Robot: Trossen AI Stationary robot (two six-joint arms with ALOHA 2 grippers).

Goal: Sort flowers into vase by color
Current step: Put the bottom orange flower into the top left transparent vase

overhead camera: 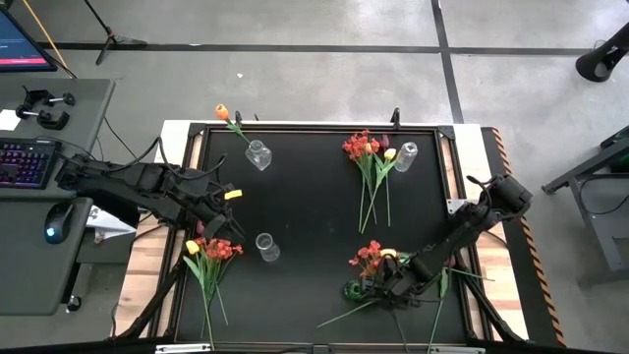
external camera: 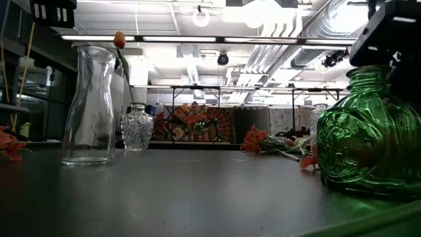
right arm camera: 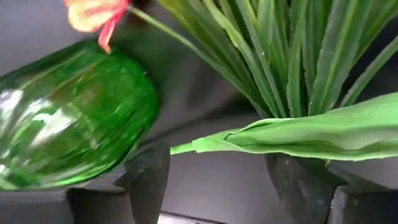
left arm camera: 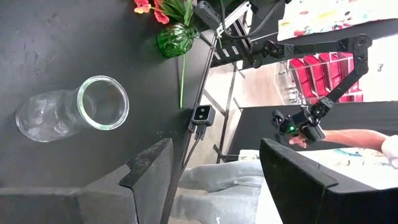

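From above: black table (overhead camera: 314,211) carrying four clusters of flowers. Left end effector (overhead camera: 228,196) hovering at the left edge just above a bunch of yellow and red-orange flowers (overhead camera: 209,250), fingers spread, holding nothing. Small clear carafe (overhead camera: 266,247) just right of that bunch. Cut-glass vase (overhead camera: 257,154) near the far left corner, with a single orange tulip (overhead camera: 222,112) standing in it. Mixed red, pink and yellow bunch (overhead camera: 369,149) at far centre, next to a clear vase (overhead camera: 404,155). Right end effector (overhead camera: 378,283) low at the near right, beside a green glass vase (overhead camera: 354,290) and a red-orange spray (overhead camera: 371,258), long green stems trailing across the table there. At table height: carafe (external camera: 90,104) tall on the left, cut-glass vase (external camera: 137,128) behind it with the orange tulip (external camera: 119,39) above, green glass vase (external camera: 370,131) large on the right, red-orange blossoms (external camera: 255,139) lying beyond. From the left wrist: carafe (left arm camera: 78,113) standing upright beyond the two dark fingers (left arm camera: 149,171), well apart with nothing between; green glass vase (left arm camera: 176,38) farther off. From the right wrist: fingers (right arm camera: 146,171) apart, a folded green leaf (right arm camera: 298,134) crossing the gap between them, contact with the pads impossible to tell; green glass vase (right arm camera: 71,115) just beside one finger, grassy leaves (right arm camera: 292,50) behind.
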